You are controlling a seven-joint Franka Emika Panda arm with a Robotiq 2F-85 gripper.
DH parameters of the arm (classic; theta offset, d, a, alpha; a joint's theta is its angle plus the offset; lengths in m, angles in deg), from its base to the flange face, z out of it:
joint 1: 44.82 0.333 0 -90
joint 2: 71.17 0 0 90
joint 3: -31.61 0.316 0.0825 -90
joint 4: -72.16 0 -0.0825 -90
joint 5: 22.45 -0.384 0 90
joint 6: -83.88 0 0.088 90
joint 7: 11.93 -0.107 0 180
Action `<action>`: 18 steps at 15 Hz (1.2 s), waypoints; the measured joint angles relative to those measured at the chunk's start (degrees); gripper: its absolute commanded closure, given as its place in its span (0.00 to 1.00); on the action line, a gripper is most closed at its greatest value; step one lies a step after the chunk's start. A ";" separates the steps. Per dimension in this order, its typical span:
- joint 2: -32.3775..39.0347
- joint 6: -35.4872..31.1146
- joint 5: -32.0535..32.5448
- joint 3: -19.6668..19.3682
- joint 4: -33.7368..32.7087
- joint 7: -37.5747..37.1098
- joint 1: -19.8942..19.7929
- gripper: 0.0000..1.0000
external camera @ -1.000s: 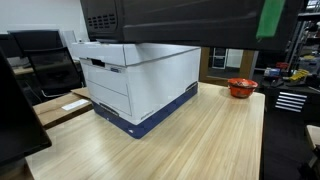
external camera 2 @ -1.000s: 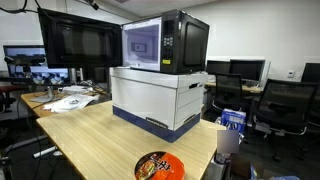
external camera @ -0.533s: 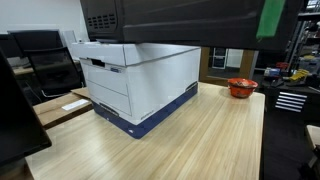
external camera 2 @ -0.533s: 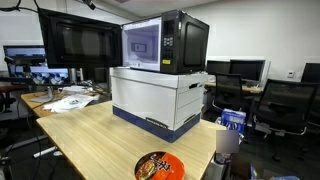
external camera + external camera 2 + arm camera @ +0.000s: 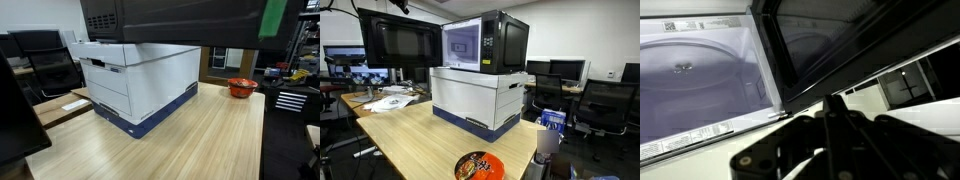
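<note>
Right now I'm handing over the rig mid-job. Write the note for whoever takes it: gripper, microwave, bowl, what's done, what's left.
The gripper is shut, nothing seen in it, just by the edge of the door.
The microwave sits on the white box on the table; the orange bowl stands apart at the table's edge.
Done: door open.
Left: the cavity shows only its turntable; bowl outside.

Microwave (image 5: 485, 42) atop box (image 5: 478, 98) on table (image 5: 410, 140); bowl (image 5: 478, 166) apart, seemingly near table's edge.
</note>
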 measured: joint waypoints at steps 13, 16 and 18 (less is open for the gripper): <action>-1.25 10.61 8.78 15.64 -2.37 -0.61 -16.67 0.97; -4.02 12.88 9.03 17.00 -2.57 -0.61 -16.96 0.97; -6.16 14.94 9.19 17.72 -2.54 -0.61 -16.97 0.97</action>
